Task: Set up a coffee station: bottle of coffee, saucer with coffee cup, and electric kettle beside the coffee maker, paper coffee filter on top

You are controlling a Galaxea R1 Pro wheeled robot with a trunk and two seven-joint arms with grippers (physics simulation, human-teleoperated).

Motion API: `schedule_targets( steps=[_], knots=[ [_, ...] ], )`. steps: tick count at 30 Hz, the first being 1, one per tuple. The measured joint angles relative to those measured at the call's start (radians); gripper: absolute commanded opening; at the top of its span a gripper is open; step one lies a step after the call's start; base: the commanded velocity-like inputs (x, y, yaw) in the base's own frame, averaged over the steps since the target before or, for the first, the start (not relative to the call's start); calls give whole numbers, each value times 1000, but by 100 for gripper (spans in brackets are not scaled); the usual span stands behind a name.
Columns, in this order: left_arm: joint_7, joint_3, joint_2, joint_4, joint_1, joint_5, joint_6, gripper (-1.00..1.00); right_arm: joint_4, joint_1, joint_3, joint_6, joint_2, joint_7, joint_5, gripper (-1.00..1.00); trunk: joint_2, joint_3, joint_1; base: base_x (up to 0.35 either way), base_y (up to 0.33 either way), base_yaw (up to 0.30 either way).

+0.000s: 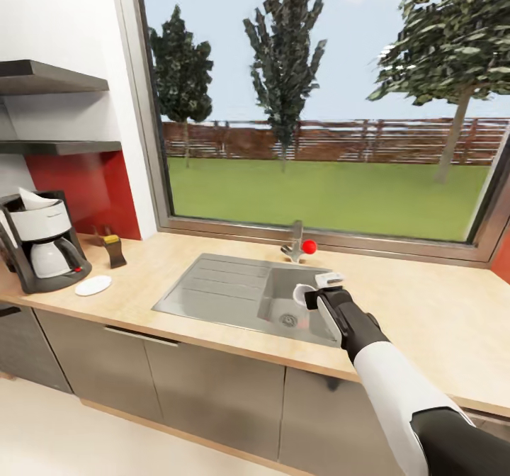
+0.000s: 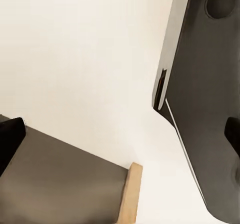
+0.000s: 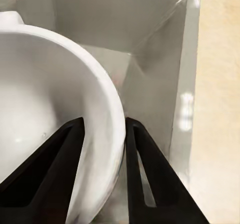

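My right gripper (image 1: 316, 297) hangs over the sink basin, shut on the white coffee cup (image 1: 303, 295). Its fingers pinch the cup's rim (image 3: 107, 99), one inside and one outside. At the far left of the kitchen countertop (image 1: 425, 313) stands the coffee maker (image 1: 42, 249) with the white paper coffee filter (image 1: 34, 198) on top. The saucer (image 1: 93, 285) lies bare just right of it. Behind the saucer sits the bottle of coffee (image 1: 112, 248). The kitchen shelf (image 1: 60, 147) above is bare. My left gripper (image 2: 120, 139) is open beside the cabinet. The electric kettle is out of view.
A steel sink (image 1: 212, 285) with a drainboard is set into the counter's middle, with a faucet (image 1: 296, 241) and its red knob (image 1: 309, 246) behind it. A large window fills the back wall. A thicker upper shelf (image 1: 49, 78) hangs above the lower one.
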Motion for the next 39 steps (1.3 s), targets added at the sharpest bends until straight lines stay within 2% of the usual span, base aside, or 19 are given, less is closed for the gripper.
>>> schedule_targets(
  steps=[11,20,39],
  knots=[
    [0,0,1,0,0,0,-1,100,-3,0,0,0,0,0,0,-100,0,0,0,22,333,0],
    [0,0,0,0,0,0,-1,100,-3,0,6,0,2,-1,-1,-100,0,0,0,187,299,28],
    [0,0,0,-2,0,0,-1,100,-3,0,7,0,2,0,-1,-100,0,0,0,210,290,264]
  ],
)
